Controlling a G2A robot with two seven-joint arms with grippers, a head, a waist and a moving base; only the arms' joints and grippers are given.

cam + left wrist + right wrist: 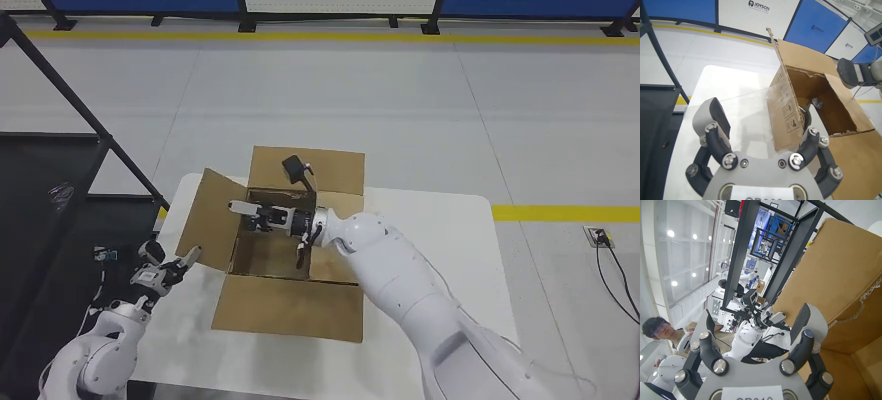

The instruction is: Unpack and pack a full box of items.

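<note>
The cardboard box [290, 310] sits in the middle of the white table [440, 230] with all four flaps open. From where I stand its inside looks close to bare, apart from a thin metal rod and one small crumpled clear thing [816, 103] on the floor of it. The right arm's small black camera is over the far flap. The right pincer [238, 210] hangs over the box mouth, pointing across at the left flap [208, 215]. Its jaws are spread wide with nothing in them, one finger just beside the flap's inner face. The left pincer [172, 256] is low at the table's near left corner, also spread wide and empty. The near bottom corner of that same flap sits between its fingers and hides part of one of them. I can't tell whether the cardboard touches a pad. The flap stands tilted up and outward, and its long edge runs away from the robot towards the far side of the table. The left arm therefore meets it end-on from outside, and the right arm faces it from inside. I'd guess the box is about unpacked and the flap is the next concern. The left pincer is the nearer one to take hold, needing little more than to pinch. Thin cardboard gripped at a corner could bend or slip rather than swing the whole flap.
</note>
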